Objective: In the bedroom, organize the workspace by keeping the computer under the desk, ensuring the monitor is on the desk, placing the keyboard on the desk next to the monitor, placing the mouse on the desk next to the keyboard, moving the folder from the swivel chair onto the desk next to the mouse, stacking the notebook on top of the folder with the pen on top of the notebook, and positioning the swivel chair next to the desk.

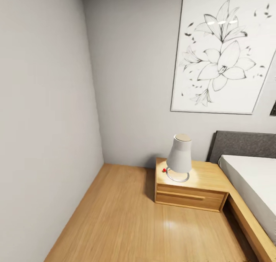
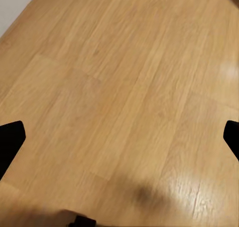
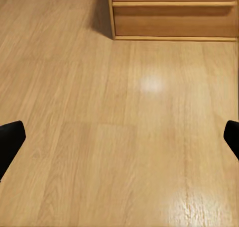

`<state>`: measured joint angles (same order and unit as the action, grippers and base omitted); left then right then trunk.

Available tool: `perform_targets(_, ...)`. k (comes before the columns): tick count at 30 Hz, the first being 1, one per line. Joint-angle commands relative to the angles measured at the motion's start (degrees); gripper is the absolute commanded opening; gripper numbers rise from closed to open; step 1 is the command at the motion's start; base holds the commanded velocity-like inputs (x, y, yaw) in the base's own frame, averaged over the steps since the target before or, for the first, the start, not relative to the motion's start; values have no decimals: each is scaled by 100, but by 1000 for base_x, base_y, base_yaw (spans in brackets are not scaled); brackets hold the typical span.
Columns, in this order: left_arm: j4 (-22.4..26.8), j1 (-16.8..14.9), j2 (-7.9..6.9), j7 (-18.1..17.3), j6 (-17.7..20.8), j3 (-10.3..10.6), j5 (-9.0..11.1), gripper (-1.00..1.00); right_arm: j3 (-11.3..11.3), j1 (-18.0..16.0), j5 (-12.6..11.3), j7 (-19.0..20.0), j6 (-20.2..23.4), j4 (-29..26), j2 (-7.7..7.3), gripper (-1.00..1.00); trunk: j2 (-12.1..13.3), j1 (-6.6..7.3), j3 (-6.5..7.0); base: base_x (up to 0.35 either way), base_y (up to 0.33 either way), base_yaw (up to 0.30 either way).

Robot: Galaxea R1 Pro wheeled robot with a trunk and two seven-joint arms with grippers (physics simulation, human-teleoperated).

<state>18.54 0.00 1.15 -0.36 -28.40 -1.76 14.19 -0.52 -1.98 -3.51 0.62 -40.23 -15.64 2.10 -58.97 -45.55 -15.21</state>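
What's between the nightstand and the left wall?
Only bare wood floor, in the head view. The nightstand with its lamp stands by the bed; the stretch to the wall holds nothing.

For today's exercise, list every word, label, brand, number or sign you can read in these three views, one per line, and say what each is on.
None: no readable text in any view.
The framed picture on the wall is a flower drawing with no lettering visible.
The lamp, nightstand, bed and wood floor carry no labels or marks.
A dark item at the head view's edge is cut off; any text there cannot be told.
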Motion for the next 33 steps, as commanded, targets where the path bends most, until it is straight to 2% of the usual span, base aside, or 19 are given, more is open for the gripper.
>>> perform_targets(1, -12, 0, -23, -7, -33, -15, 39, 100, -5, -4, -35, 7, -27, -1, 5, 100, -4, 0, -5, 0, 0, -94)
perform_targets(5, -87, 0, -291, -23, -125, -14, 167, 100, -7, -4, -48, -3, -57, 14, 61, 100, -4, 0, -1, 0, 0, -40)
perform_targets(8, -117, 0, -369, -7, -182, -15, 192, 100, -1, -4, -32, -10, -56, 136, 91, 100, -4, 0, -1, 0, 0, 40)
perform_targets(11, -168, 0, -400, 13, -252, -10, 205, 100, -9, -4, -21, -17, -67, 241, 50, 100, -4, 0, 0, 26, -26, 190)
perform_targets(18, -321, 0, -399, 1, -672, -12, 212, 100, -7, -4, -18, -12, -73, 206, -15, 100, -4, 0, 0, 35, -46, 271)
perform_targets(23, -516, 0, -400, 8, -1300, -23, 233, 100, -15, -4, -24, -10, -180, 211, -16, 100, -4, 0, 0, 6, -27, 284)
perform_targets(28, -888, 0, -290, -14, -1494, 76, 117, 100, 10, -4, -3, 4, -224, 218, -65, 100, -4, 0, 0, 1, -4, 265)
perform_targets(30, -982, 0, -252, -11, -1552, 136, 39, 100, 21, -4, 49, 8, -227, 219, -116, 100, -4, 0, -1, 0, -1, 198)
perform_targets(32, -1032, 0, -232, -9, -1646, 172, -3, 100, 37, -4, 199, 9, -229, 219, -162, 100, -4, 0, -5, 0, 0, 182)
perform_targets(33, -1054, 0, -225, -9, -1728, 184, -19, 100, 48, -4, 363, 4, -226, 222, -179, 100, -4, 0, -9, 0, 0, 178)
